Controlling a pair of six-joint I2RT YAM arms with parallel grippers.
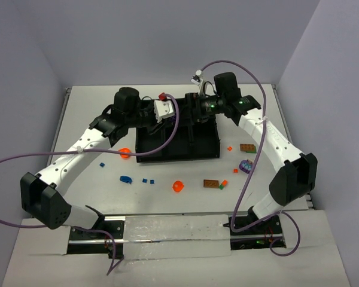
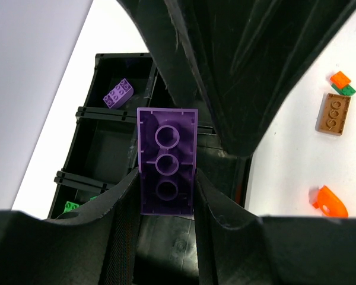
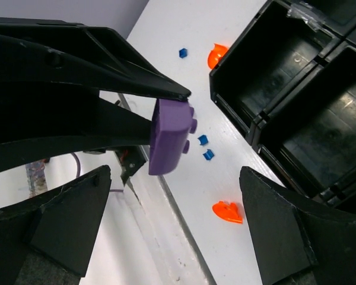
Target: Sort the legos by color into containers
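My left gripper (image 2: 166, 178) is shut on a purple lego brick (image 2: 167, 160), its hollow underside facing the left wrist camera, held above the black tray (image 2: 86, 113) of containers. Another purple brick (image 2: 118, 93) lies in one compartment, and green pieces (image 2: 71, 206) lie in another. In the right wrist view the same held purple brick (image 3: 169, 136) sticks out of the left fingers, studs to the right. My right gripper (image 3: 173, 172) stands wide open just beyond it, touching nothing. In the top view both grippers meet over the tray's (image 1: 167, 156) back edge.
Loose on the table are orange pieces (image 1: 125, 153) (image 1: 178, 186), a blue piece (image 1: 125, 179), small blue bits (image 3: 203, 140), brown bricks (image 1: 212, 183) (image 1: 248, 147) and a purple cluster (image 1: 246, 165). Purple cables loop around both arms.
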